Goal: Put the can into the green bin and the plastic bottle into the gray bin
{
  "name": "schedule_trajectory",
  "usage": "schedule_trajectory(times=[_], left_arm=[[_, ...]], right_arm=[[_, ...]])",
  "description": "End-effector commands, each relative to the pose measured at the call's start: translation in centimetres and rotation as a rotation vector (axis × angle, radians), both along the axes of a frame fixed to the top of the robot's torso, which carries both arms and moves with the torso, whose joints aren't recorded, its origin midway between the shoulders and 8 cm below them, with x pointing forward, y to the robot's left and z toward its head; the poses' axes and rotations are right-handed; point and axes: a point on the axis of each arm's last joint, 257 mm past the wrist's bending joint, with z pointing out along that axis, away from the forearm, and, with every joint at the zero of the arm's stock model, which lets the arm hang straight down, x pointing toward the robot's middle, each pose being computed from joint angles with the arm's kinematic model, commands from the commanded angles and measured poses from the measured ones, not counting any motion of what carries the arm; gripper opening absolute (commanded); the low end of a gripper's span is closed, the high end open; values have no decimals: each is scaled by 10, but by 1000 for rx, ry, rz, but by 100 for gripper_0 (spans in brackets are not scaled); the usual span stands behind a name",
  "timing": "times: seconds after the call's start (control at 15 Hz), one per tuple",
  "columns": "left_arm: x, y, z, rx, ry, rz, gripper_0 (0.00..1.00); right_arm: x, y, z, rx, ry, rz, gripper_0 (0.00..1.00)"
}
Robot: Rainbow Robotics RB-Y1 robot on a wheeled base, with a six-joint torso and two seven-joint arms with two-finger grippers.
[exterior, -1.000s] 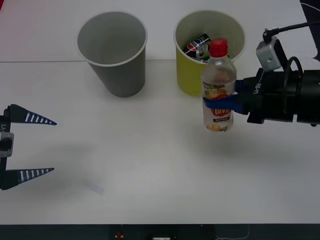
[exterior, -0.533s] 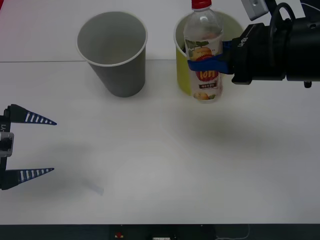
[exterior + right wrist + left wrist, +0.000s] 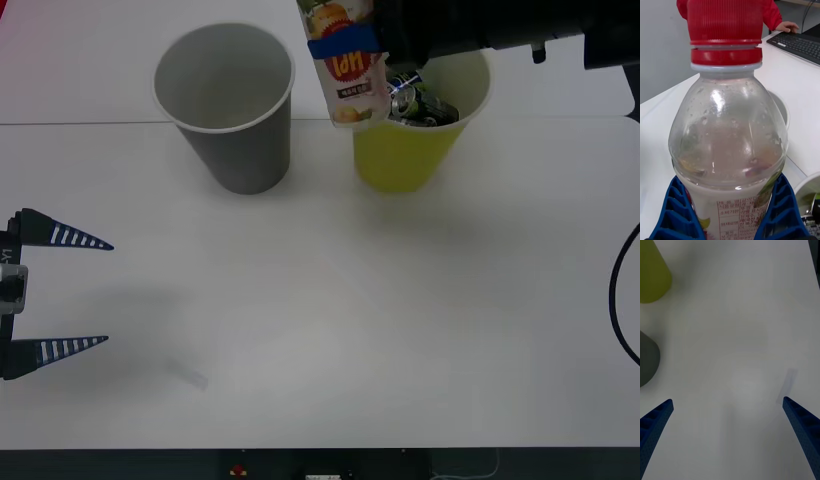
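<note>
The plastic bottle (image 3: 343,60) hangs in the air at the top edge of the front view, at about 12 o'clock from the worktop (image 3: 330,320) centre, between the gray bin (image 3: 226,105) and the green bin (image 3: 418,120). You are holding it upright by its label band, the right tool (image 3: 732,210) clamped on it with one blue finger on each side — a grip low on the body, which keeps the red cap (image 3: 725,32) free and the base able to drop straight into a bin. It is carried above rim height, so it clears the green bin on its way across.

The can (image 3: 415,98) already lies inside the green bin, so, judging by this, only the bottle half of the task remains.

The left tool (image 3: 60,290) sits parked near the worktop's 9 o'clock edge, its fingers spread wide apart and holding nothing.

Compared with half a second ago, the bottle has risen and shifted toward the gray bin: it then overlapped the green bin's front, and it now stands off that bin's 9 o'clock side. The left tool and both bins have not moved.
</note>
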Motion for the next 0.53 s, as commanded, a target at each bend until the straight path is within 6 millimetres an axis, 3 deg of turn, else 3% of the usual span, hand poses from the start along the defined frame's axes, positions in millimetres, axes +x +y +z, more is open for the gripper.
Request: schedule_trajectory(times=[0.07,0.53], left_arm=[[0,0,0,0,0,0,100],[0,0,0,0,0,0,100]], right_arm=[[24,28,11,-27,2,-4,0],[62,92,1,-128,8,-40,0]])
